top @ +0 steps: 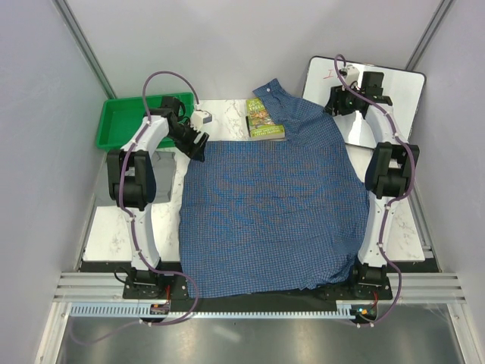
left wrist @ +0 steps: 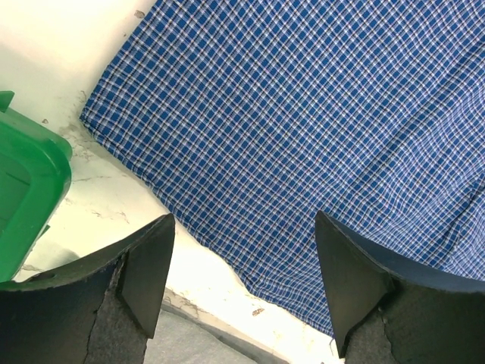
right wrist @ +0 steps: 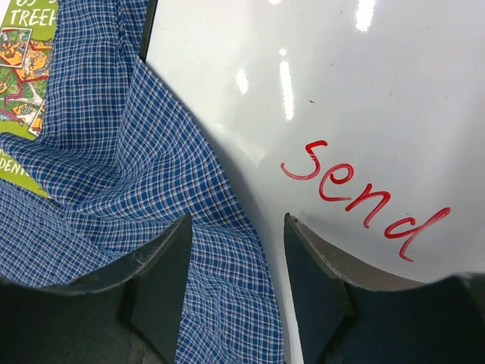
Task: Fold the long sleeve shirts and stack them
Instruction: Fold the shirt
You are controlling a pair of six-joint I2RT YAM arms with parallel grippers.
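While the shirt (top: 269, 212) lies flat, long axis running left to right, its left edge passes beneath our left gripper (left wrist: 241, 235) (wide open, empty), between the fingers (left wrist: 144, 265). Our right gripper (right wrist: 236, 235), partly open and empty, has cloth under one finger, whiteboard (right wrist: 364, 98) under the other.

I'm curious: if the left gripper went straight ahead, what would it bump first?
Probably the blue checked shirt, near its edge; the open left gripper points at it, though depth is unclear.
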